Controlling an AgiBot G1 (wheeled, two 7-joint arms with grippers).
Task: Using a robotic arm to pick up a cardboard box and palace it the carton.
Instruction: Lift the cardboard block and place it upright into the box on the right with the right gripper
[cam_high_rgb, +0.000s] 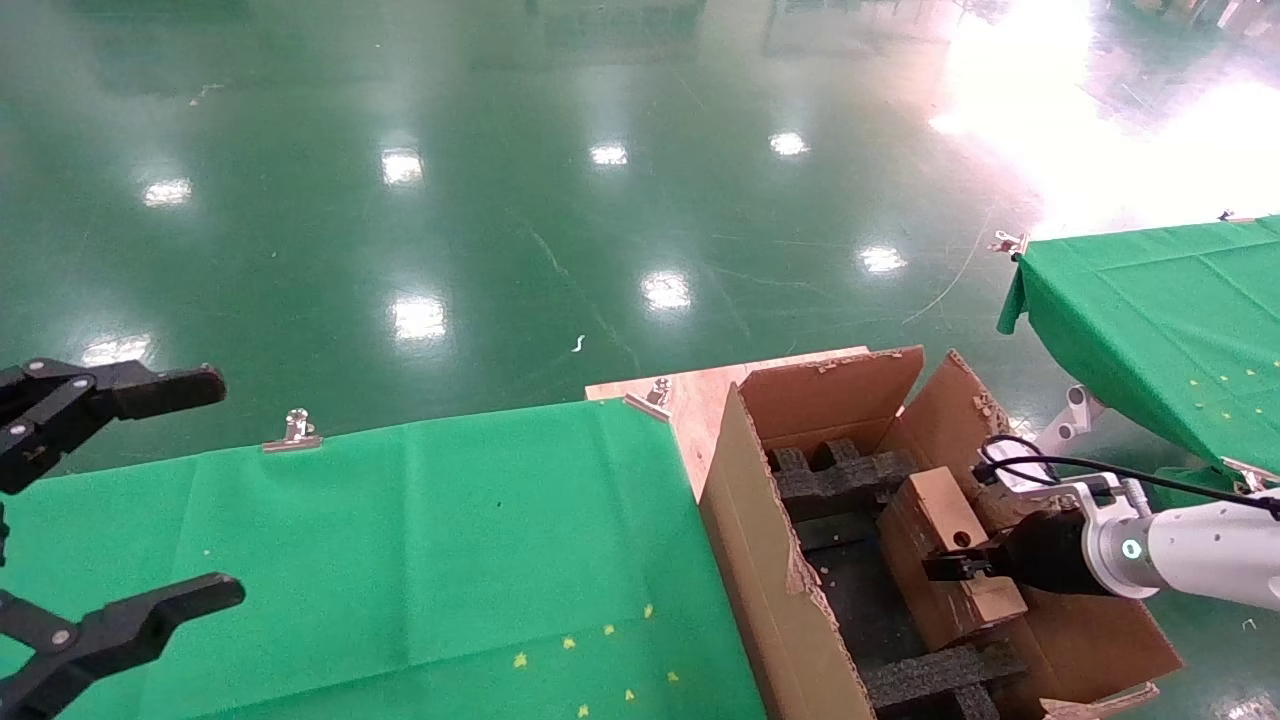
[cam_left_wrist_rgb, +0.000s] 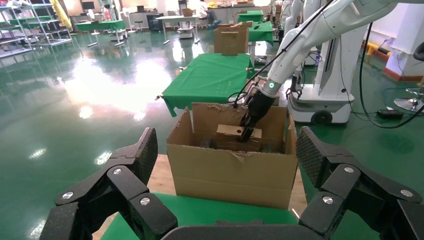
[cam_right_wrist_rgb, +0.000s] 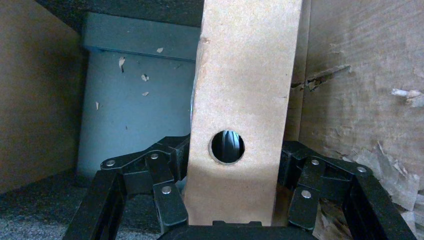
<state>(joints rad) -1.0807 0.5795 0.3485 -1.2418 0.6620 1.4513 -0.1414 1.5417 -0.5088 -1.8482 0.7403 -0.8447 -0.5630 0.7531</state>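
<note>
We note the right gripper (cam_high_rgb: 950, 568), on the white robotic arm (cam_high_rgb: 1195, 545), closed on the cardboard box (cam_high_rgb: 945, 540), a finger (cam_right_wrist_rgb: 167, 200) pressed on either broad face. Box stands on edge inside the carton (cam_high_rgb: 770, 570), holed narrow side toward the wrist, black foam inserts (cam_high_rgb: 840, 475) beyond the fingertips. Left gripper (cam_high_rgb: 95, 510) hangs spread wide and empty over the green-clothed table (cam_high_rgb: 420, 560), well apart.

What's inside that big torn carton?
Inside the carton: black foam inserts and the cardboard box, gripped by the right gripper. Whatever lies under the box is covered.
</note>
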